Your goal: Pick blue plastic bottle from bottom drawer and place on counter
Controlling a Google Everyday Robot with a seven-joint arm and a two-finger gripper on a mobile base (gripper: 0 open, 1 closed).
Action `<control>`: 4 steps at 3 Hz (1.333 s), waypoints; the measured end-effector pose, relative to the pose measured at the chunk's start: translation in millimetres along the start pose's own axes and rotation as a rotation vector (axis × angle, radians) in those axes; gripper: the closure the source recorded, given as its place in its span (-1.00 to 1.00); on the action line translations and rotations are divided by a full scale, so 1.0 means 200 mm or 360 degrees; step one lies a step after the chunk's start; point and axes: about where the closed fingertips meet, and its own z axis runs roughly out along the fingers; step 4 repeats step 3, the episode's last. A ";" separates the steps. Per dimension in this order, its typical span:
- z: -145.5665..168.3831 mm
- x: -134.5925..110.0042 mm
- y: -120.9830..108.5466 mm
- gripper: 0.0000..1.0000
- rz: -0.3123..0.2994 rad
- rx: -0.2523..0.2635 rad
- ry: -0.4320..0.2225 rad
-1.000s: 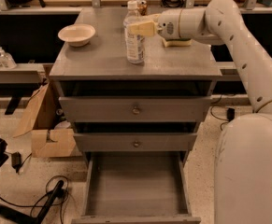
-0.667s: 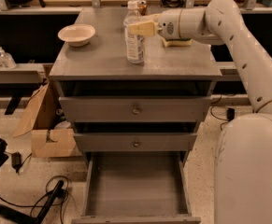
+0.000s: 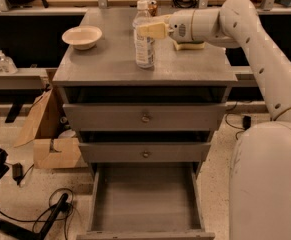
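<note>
Bowl (image 3: 82, 36): pale; sits on the left of the surface, well apart from the bottle
Counter (image 3: 110, 66): grey slab; bare stretches to the left of the bottle and along the front edge
Blue plastic bottle (image 3: 144, 51): upright on the counter near its middle; long axis vertical, white cap up
Label: pale band around the body; writing unreadable
Bottom drawer (image 3: 144, 199): pulled out, below two knobbed drawers
Gripper (image 3: 146, 30): at the bottle's shoulder, reaching in from the right; grasping or released, cannot tell
</note>
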 end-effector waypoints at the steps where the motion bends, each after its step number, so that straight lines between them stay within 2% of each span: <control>1: 0.00 0.00 0.00 -0.71 0.0000 0.0000 0.0000; 2: 0.02 0.00 0.01 -1.00 0.0002 -0.0008 0.0001; 4: 0.02 0.00 0.01 -1.00 0.0002 -0.0008 0.0001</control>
